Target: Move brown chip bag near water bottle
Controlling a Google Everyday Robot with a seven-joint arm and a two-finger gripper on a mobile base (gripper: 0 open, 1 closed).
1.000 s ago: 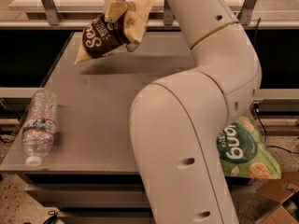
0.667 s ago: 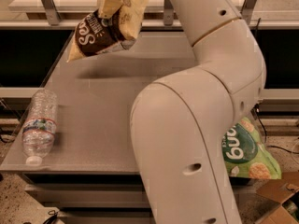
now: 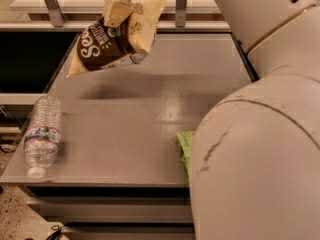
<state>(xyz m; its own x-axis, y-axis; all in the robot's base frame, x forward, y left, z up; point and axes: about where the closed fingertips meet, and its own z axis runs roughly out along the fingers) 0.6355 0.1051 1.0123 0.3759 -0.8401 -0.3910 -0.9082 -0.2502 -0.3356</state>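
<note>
The brown chip bag point(image 3: 111, 41) hangs in the air above the far left part of the grey table point(image 3: 135, 124), tilted, with its white lettering facing me. My gripper point(image 3: 120, 6) is at the top of the view, shut on the bag's upper cream-yellow edge. The water bottle point(image 3: 42, 134) lies on its side at the table's front left corner, white cap toward the front edge. The bag is well above and behind the bottle, apart from it.
My large white arm point(image 3: 260, 134) fills the right side and hides the table's right part. A green bag's edge point(image 3: 185, 149) peeks out beside the arm near the front. Metal shelf posts point(image 3: 51, 4) stand behind the table.
The gripper has carried the brown chip bag a little to the left, still lifted. My arm now covers more of the table. The bottle has not moved.
</note>
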